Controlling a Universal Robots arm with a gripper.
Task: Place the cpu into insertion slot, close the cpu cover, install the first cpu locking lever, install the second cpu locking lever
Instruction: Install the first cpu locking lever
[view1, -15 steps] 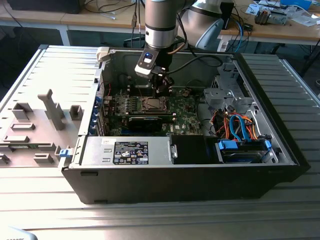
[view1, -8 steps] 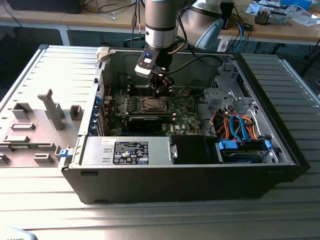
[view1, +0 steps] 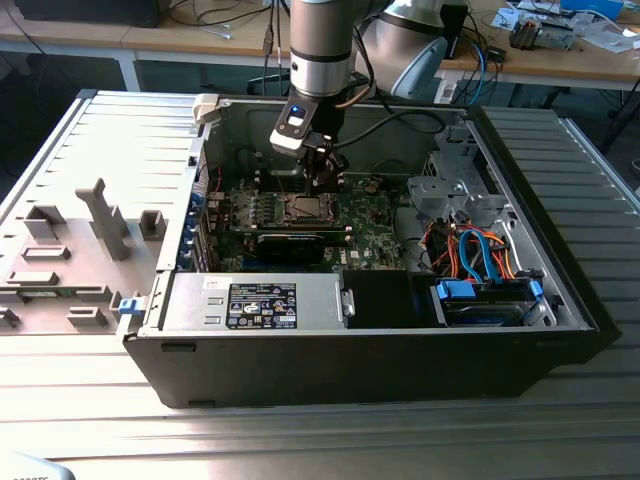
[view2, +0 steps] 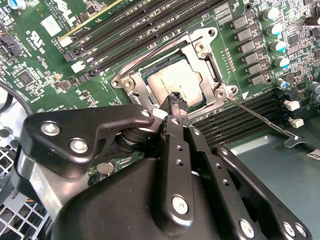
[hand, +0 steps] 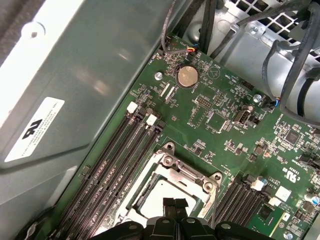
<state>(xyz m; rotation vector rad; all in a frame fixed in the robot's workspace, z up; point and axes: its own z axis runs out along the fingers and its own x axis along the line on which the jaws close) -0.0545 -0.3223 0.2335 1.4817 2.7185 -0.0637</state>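
Observation:
The cpu (view2: 170, 82) lies flat in the insertion slot (view1: 303, 208), its silver-grey top showing through the window of the cpu cover (view2: 202, 55). The cover lies down over the chip. A thin wire locking lever (view2: 260, 117) sticks out from one corner of the socket, away from its side. A second lever (view2: 150, 52) runs along another side of the socket. My gripper (view2: 176, 99) hovers just over the socket's edge, fingers shut with nothing between them. In the first wrist view the gripper (hand: 175, 202) sits above the cpu (hand: 165, 192).
Rows of long memory slots (view2: 145, 22) flank the socket on the green board (hand: 225, 115). The case's metal wall (hand: 90, 75) rises close beside the slots. Cables (view1: 470, 250) and a drive cage (view1: 490, 300) fill the exterior view's right side of the case.

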